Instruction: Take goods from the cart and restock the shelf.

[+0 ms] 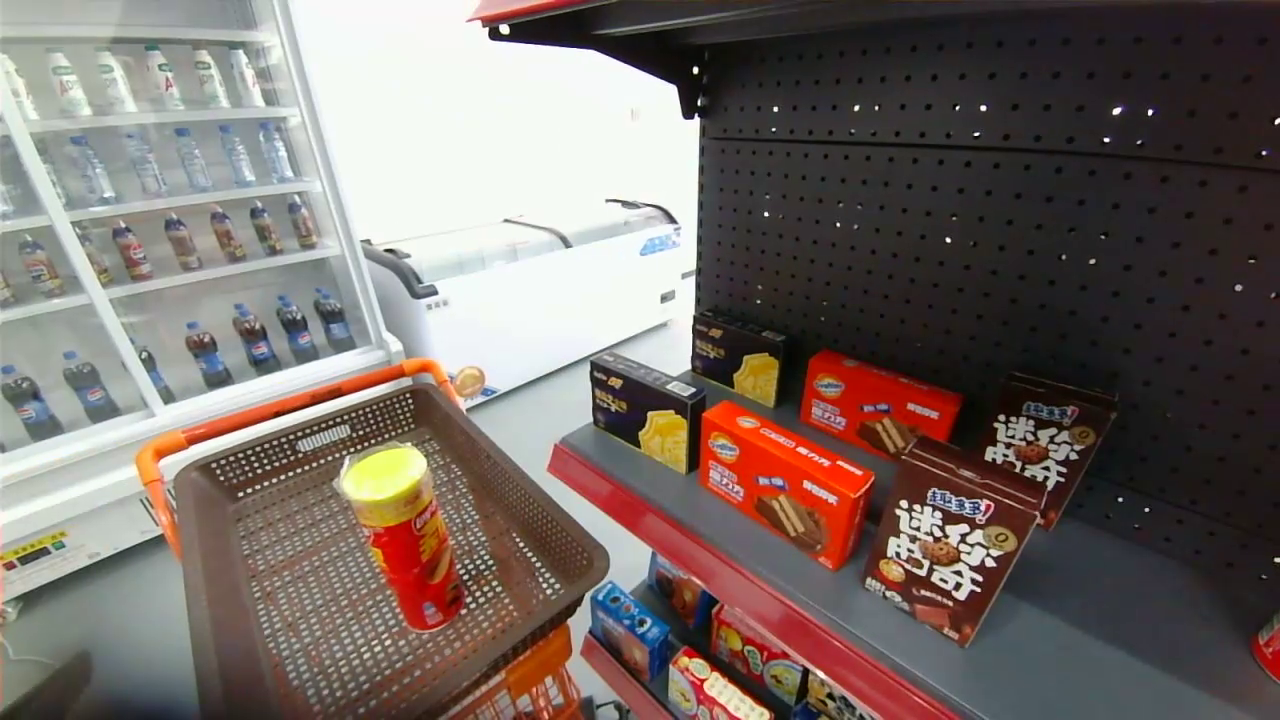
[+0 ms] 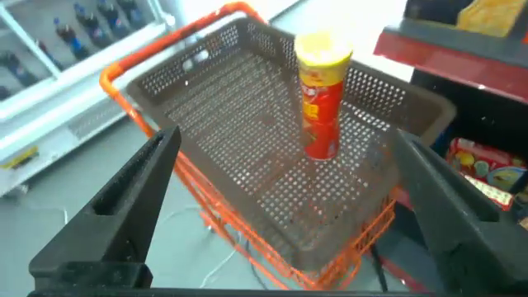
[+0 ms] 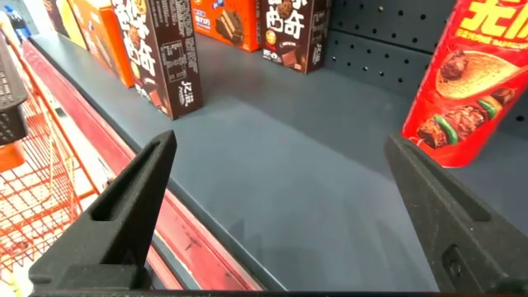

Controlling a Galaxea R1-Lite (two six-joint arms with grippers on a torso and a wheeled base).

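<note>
The red cylindrical chip can with a yellow lid stands upright on the floor of the brown perforated plastic basket on the orange cart, its long axis vertical and its lid up. The left claw hangs by the basket, apart from the can, spread wide and empty. The right wrist view adds a second red can standing on the grey shelf board. A red sliver at the head view's right edge is probably that can. The right claw hovers over the board, wide open and holding nothing. Dark brown boxes and orange boxes stand nearby.
</note>
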